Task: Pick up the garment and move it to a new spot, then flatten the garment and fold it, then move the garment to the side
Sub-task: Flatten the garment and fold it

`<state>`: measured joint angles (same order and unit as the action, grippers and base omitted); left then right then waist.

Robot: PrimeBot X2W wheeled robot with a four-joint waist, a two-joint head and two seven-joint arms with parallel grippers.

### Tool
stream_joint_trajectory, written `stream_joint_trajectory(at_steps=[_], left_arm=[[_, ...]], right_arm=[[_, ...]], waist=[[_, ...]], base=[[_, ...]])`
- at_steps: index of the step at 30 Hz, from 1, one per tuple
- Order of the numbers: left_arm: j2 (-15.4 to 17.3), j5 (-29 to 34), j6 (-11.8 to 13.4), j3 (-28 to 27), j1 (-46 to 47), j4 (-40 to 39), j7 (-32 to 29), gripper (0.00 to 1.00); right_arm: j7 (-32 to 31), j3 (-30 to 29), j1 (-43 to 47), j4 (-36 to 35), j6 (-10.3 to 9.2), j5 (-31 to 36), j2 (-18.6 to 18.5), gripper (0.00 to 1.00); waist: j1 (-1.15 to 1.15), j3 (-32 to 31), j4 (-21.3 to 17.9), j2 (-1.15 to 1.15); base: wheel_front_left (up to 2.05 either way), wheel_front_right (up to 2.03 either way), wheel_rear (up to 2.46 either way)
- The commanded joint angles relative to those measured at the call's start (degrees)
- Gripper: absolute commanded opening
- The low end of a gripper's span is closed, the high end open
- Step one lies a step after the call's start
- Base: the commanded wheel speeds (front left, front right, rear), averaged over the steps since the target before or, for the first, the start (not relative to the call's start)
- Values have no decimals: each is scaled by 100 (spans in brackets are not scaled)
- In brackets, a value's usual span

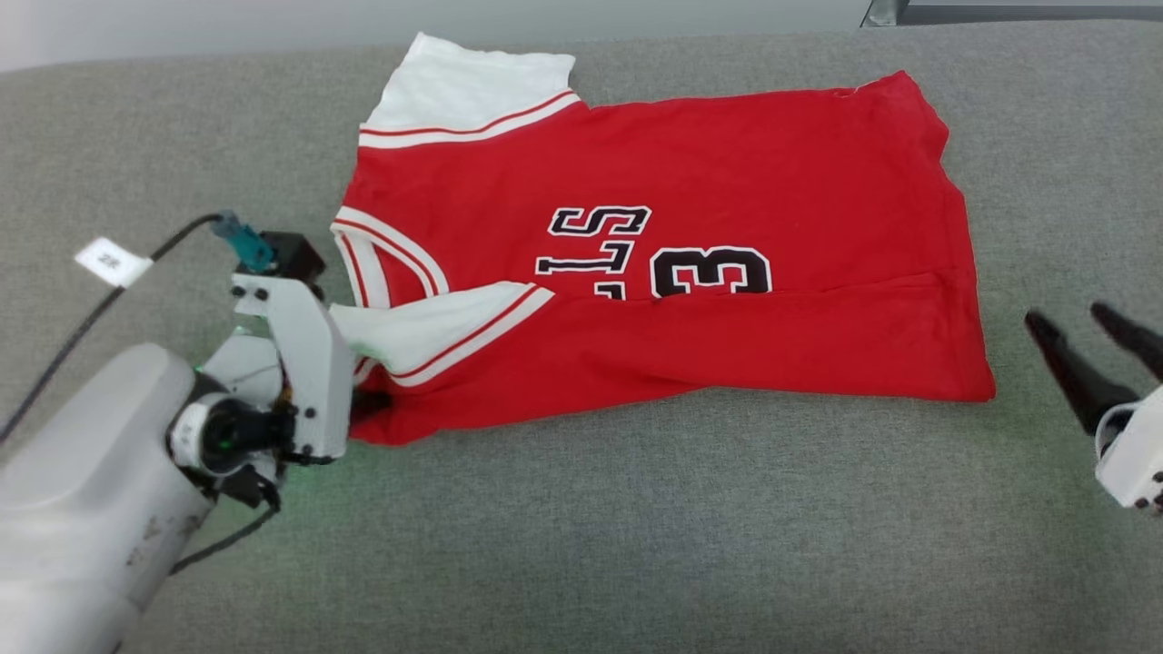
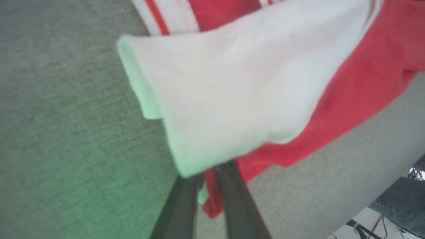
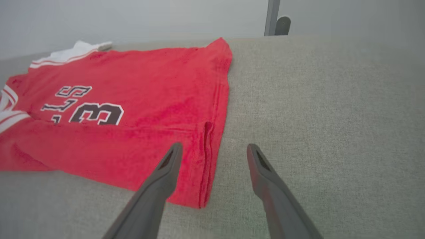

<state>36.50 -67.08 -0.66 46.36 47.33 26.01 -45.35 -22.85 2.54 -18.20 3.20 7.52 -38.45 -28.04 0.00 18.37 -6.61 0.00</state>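
Left tool [image 2: 211,176] is pinched tight on the near-left corner of the garment [image 1: 727,173], a white sleeve draped over it. The garment lies spread mid-counter [image 1: 581,545]. Soft and light, it will probably sag and drag; corners and hems grip best. Right tool [image 1: 1065,313] gapes wide, empty, near the right hem.

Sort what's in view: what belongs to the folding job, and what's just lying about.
In the job: the garment; the left gripper, shut on its edge; the right gripper, open beside its hem.
Just lying about: the white tag on the arm's cable; the metal post behind the grey surface.
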Motion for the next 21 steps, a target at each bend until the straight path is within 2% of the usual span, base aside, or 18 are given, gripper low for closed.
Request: stream_joint_trajectory(at_steps=[1,6,8,10,19,20,21], left_arm=[[-206,-35,-57,173,-195,77,-30,0],[-260,-32,-151,155,-160,148,53,0],[-281,-12,-177,160,-125,147,63,0],[-315,11,-198,168,-74,138,94,0],[-485,147,-284,195,138,141,257,0],[-503,152,-300,199,139,155,271,0],[-523,150,-319,202,137,171,293,0]], right_arm=[[-286,120,-23,-22,-6,47,-180,100],[-1445,661,-242,-68,-6,66,-639,100],[-1747,879,-393,-49,-6,6,-703,100],[-1923,1020,-567,21,-6,81,-818,100],[-2342,1384,-969,715,-6,30,-771,100],[-2319,1439,-967,786,-6,25,-780,96],[-2280,1491,-961,853,-6,23,-773,68]], waist=[[0,-3,8,0],[0,1,76,0],[0,35,117,0],[0,79,180,0],[0,291,406,0],[0,300,420,0],[0,302,434,0]], base=[[0,0,0],[0,0,0],[0,0,0],[0,0,0],[0,0,0],[0,0,0],[0,0,0]])
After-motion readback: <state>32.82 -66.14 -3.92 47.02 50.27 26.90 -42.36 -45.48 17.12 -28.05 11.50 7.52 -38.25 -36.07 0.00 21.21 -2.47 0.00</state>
